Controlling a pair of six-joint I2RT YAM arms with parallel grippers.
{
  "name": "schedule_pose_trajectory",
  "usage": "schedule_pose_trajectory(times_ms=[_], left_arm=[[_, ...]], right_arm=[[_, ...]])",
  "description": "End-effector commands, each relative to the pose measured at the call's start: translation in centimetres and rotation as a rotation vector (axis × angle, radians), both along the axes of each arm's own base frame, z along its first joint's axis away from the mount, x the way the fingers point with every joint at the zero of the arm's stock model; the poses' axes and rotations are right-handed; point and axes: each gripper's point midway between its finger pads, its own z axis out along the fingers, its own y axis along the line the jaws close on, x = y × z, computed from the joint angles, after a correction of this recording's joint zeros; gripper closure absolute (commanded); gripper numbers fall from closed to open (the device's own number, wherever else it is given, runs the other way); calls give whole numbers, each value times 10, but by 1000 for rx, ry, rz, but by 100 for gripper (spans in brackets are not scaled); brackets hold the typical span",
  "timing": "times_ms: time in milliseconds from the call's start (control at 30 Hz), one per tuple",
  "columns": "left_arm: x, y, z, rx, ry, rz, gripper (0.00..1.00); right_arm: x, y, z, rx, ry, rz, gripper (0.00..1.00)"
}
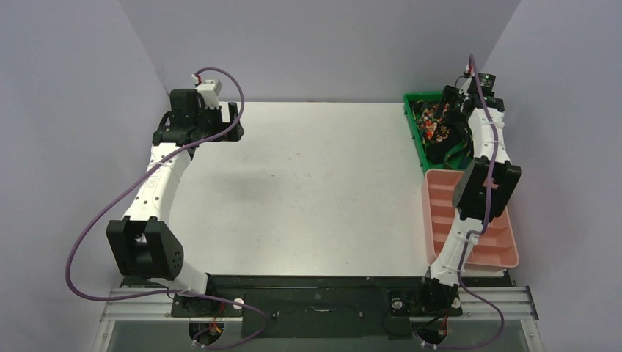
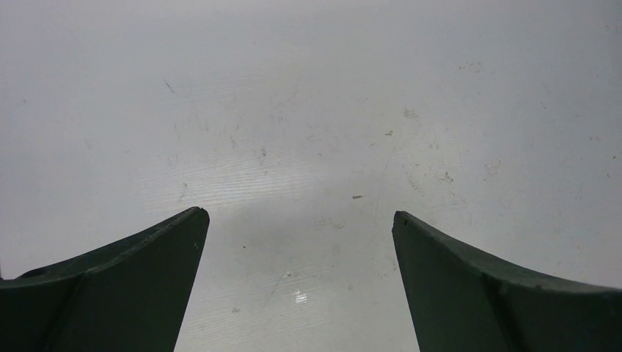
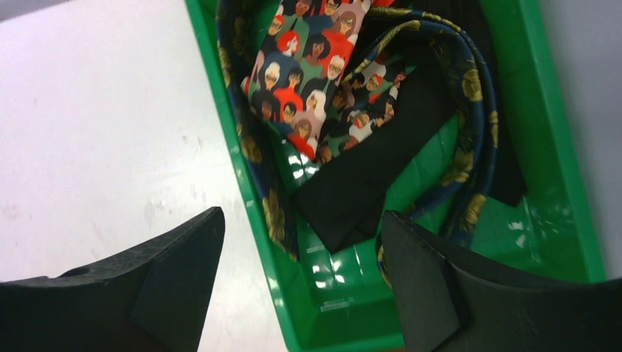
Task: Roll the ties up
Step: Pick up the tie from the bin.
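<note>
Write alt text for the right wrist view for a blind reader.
A necktie printed with colourful faces, a plain black necktie and a navy necktie with yellow flowers lie tangled in a green plastic bin. The open right gripper hangs above the bin's near edge, white table beside it.

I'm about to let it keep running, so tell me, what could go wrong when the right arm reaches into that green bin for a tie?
The right tool hangs open over the green plastic bin, one finger seemingly outside its wall, so a straight descent might hit the rim. The face-print fabric tie, plain black tie and navy floral tie overlap, so pulling one could drag the others out.
</note>
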Motion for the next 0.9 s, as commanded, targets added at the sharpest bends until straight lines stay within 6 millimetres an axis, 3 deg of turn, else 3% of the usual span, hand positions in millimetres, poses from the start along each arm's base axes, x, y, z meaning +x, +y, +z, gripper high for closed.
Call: schedule_pose_trajectory(times_ms=[0,167,333,367,467,533,567,633,767,867], left_arm=[[7,-3,35,-7,-93,-18,3],[2,1,35,14,-86,-10,3],[-1,2,34,28,-74,-17,3],[-2,3,33,35,-68,-19,3],[-3,4,33,49,-61,-18,3],[-4,6,33,58,-60,-18,3],[-4,6,34,63,-63,-22,3],[-4,6,36,67,-69,-20,3],[-3,7,38,78,-85,-27,3],[1,6,36,80,-93,-35,3]], right_arm=[[40,-3,2,62,-104,-93,27],[63,-3,-40,156,-92,-165,32],[80,4,-64,230,-92,-189,33],[82,5,-72,237,-84,-187,36],[91,15,-71,273,-108,-146,50],[93,21,-69,299,-118,-120,69],[94,26,-66,321,-124,-92,84],[94,31,-50,341,-150,-60,99],[88,35,7,354,-238,-15,100],[77,40,67,314,-334,33,100]])
